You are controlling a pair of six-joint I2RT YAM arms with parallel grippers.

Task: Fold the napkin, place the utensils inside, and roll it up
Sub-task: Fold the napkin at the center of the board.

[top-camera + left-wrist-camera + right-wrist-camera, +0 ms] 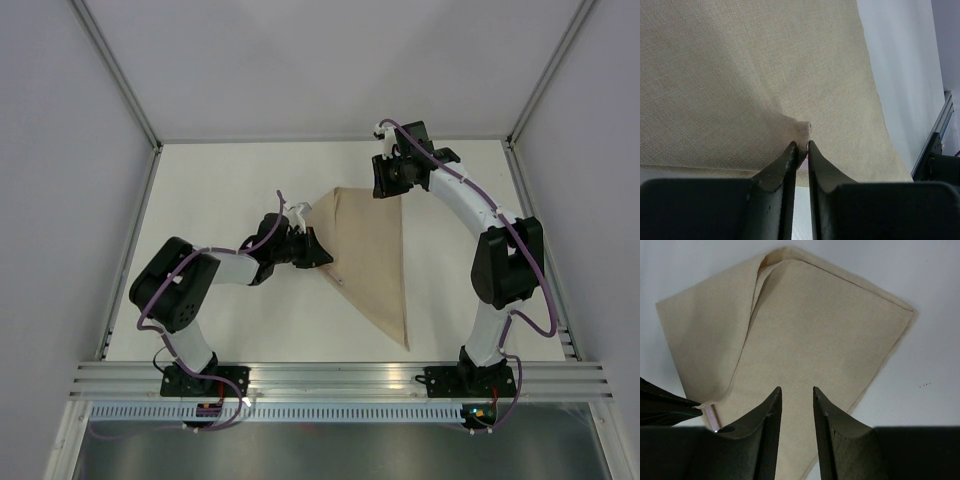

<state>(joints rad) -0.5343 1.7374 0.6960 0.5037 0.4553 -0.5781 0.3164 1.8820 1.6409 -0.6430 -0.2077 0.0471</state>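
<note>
**Left claw pinches the napkin's corner, fold in hand**

Left gripper [801, 146] has its two fingers pressed together on a small puckered nub of the napkin [375, 250], at the cloth's left-hand corner. The fabric draws into shallow creases toward that pinch. The napkin lies on the table [230, 190] between the two arms, doubled over into a rough triangle with its long point toward the near edge. The right wrist view shows two layers, the upper one sitting slightly askew of the lower at the far corner.

By my reading this is the folding step, not yet finished: the edges are not squared, and a utensil's pale pink handle shows at the napkin's edge. The next move likely calls for carrying the pinched corner across the cloth or laying it flat. It should go low and slow so the layers do not drag, then let go cleanly.

Right gripper [796, 390] hovers above the napkin's far right corner, fingers spread a little and holding nothing. A short pale piece at the lower left of its view is the utensil's handle.

The left arm reaches in from the left, elbow folded back, wrist low over the table. The right arm arcs high and forward, its wrist tipped downward.
</note>
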